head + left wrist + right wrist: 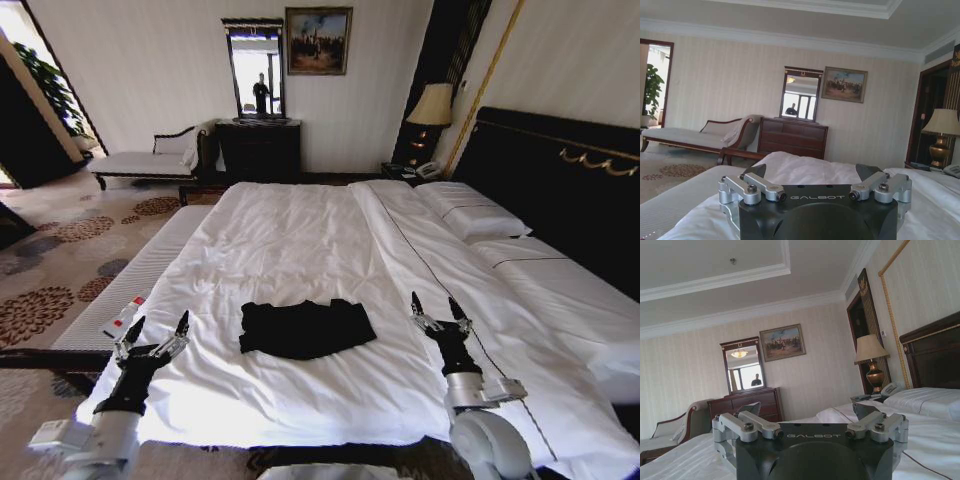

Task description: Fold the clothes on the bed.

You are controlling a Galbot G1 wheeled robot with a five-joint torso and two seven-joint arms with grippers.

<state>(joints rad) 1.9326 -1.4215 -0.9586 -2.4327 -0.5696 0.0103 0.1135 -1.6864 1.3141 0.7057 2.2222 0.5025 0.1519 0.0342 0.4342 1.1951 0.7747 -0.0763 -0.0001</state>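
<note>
The black T-shirt lies folded on the white duvet near the foot of the bed, between the released left hand and released right hand, so folding looks finished and calls for no more reaching inward to its edges.

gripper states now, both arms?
Left gripper: open, empty, left of the black T-shirt.
Right gripper: open, empty, right of it.
</note>
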